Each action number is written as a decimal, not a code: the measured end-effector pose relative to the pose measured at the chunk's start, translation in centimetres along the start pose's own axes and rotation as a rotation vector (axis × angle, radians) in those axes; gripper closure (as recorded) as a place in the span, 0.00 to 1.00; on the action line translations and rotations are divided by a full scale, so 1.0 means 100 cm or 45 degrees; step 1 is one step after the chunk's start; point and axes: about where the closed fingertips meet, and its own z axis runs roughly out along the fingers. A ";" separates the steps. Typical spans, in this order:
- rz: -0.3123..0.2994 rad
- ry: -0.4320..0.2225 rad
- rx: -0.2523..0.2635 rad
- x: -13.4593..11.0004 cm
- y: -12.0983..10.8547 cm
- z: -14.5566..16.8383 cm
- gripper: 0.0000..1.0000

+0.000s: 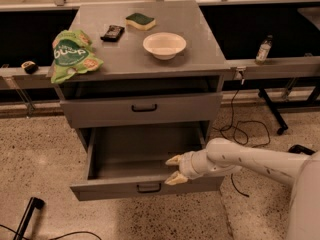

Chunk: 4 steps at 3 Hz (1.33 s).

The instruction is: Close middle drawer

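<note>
The middle drawer is a wide grey metal tray pulled out of the cabinet, with a low front panel and a small black bar handle at its centre. Its inside is bare. My gripper reaches in from the right on a white arm, just above the front panel's top edge, right of the handle. Its two cream fingers are spread apart with nothing between them. The taller-fronted top drawer above is shut.
On the cabinet top lie a green chip bag, a black snack bar, a green-yellow sponge and a white bowl. A bottle stands on the right rail. Cables trail on the floor at right.
</note>
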 end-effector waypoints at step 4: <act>-0.037 -0.177 -0.109 -0.025 0.104 -0.036 0.92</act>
